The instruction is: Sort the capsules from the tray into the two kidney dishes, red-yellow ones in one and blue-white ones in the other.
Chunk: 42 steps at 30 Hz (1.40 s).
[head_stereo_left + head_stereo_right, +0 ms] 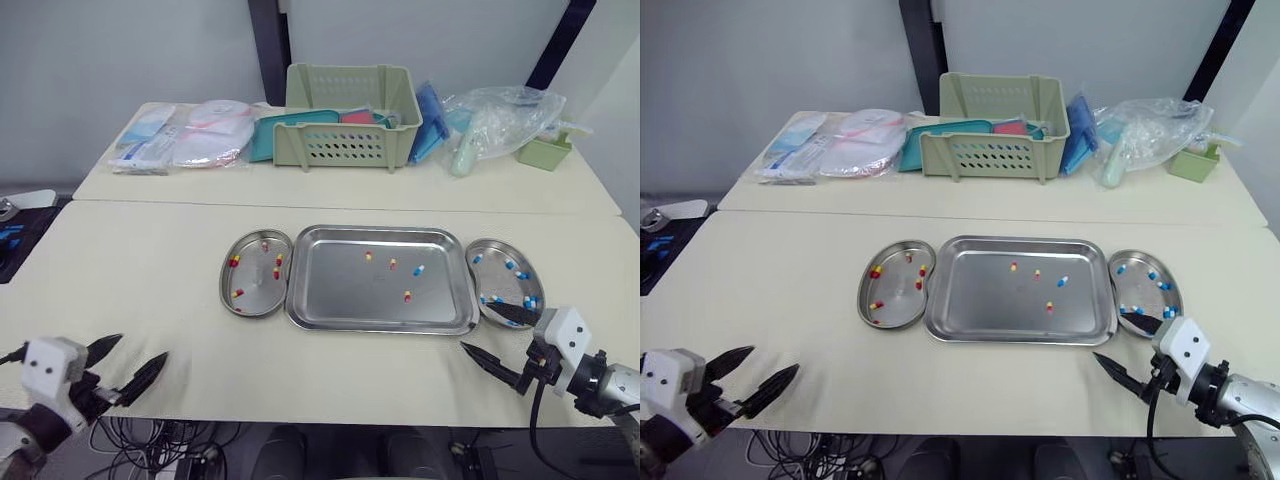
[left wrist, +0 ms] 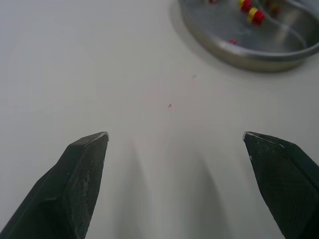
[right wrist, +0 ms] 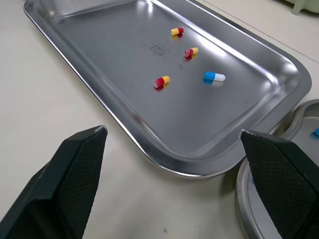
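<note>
Left tool (image 1: 141, 347) and right tool (image 1: 477, 326) gape wide, empty; the right should drop squarely over the blue-white capsule (image 3: 214, 76) in the tray (image 1: 340, 290), pinching gently.

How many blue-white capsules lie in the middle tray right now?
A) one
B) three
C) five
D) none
A: the right wrist view shows the tray holding a single blue-white capsule, with three red-yellow capsules lying near it.
</note>
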### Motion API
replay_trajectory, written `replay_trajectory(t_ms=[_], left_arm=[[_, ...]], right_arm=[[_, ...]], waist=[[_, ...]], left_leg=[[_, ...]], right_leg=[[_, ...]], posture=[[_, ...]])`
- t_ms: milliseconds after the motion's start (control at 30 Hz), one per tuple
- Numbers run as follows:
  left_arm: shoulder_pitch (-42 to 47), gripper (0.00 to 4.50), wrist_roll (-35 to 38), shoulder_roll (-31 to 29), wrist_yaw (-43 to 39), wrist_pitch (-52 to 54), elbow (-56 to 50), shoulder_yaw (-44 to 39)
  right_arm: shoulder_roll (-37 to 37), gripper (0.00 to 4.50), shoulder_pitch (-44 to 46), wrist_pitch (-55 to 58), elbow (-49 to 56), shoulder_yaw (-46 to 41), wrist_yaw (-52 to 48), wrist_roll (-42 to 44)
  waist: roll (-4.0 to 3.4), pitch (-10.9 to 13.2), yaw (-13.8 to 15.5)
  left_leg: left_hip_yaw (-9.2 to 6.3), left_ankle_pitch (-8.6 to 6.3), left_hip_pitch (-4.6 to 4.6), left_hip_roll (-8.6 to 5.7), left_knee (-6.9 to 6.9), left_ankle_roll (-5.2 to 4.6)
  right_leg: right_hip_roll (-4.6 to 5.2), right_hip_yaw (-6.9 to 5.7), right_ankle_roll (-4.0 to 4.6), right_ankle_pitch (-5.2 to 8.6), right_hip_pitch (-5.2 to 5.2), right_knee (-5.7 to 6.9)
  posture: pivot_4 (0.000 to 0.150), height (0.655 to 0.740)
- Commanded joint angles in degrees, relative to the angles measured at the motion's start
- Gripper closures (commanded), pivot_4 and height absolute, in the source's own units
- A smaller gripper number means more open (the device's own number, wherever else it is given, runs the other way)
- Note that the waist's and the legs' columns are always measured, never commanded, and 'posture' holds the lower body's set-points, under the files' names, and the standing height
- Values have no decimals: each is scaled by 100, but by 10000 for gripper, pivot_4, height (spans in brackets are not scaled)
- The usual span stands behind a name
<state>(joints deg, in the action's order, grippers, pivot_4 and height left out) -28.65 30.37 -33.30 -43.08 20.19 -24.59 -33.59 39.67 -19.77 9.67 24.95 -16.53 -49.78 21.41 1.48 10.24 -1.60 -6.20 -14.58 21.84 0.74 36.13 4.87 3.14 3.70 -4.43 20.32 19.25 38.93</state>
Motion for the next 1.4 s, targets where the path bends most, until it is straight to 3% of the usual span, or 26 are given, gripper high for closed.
replay_trajectory(t_ms=[33, 200, 400, 500, 633, 967, 1400], left_arm=[[684, 75, 358, 90, 807, 736, -1083, 680], [2333, 75, 137, 241, 1992, 1997, -1455, 2031], [4062, 75, -232, 961, 2738, 2732, -763, 3322], [4556, 6125, -455, 1284, 2841, 2761, -219, 3696], [5074, 19045, -863, 1697, 2948, 2651, 512, 4194], [6114, 19045, -1854, 2730, 3153, 2086, 2479, 4879], [6546, 19045, -2332, 3227, 3005, 1724, 3860, 4809]], right_arm=[[28, 0, 31, 77, 272, 50, 70, 13], [-17, 0, 71, 250, 477, 182, 213, 21], [-169, 0, 135, 409, 646, 417, 490, -9], [-242, 0, 124, 467, 741, 478, 618, -8], [-299, 0, 95, 511, 832, 531, 759, -31], [-452, 0, -141, 306, 765, 585, 864, -138], [-595, 0, -429, -11, 693, 593, 853, -215]], waist=[[0, -2, 23], [-2, -6, 5], [-2, -7, -26], [-3, -7, -19], [-1, -6, -8], [0, -6, -12], [-1, -7, -2]], left_leg=[[-3, 0, 0, 0, 2, 0], [-7, 0, 0, -2, 5, 0], [-5, 1, 1, -3, 7, 1], [-5, 1, 2, -4, 9, 1], [-6, 1, 4, -6, 10, 1], [-8, 1, 11, -9, 19, 2], [-7, 2, 11, -10, 20, 2]], right_leg=[[0, -2, 0, 0, -1, 0], [-2, -6, 0, 0, -3, 3], [-4, -3, 0, -1, 0, 5], [-4, -4, -1, -1, 1, 4], [-3, -4, -1, -1, 1, 3], [-3, -7, -2, -1, 3, 3], [-2, -6, -3, -1, 2, 3]], posture=[[1500, 7400], [1500, 7400], [1500, 7400], [1500, 7400], [1500, 7400], [1500, 7400], [1500, 7400]])
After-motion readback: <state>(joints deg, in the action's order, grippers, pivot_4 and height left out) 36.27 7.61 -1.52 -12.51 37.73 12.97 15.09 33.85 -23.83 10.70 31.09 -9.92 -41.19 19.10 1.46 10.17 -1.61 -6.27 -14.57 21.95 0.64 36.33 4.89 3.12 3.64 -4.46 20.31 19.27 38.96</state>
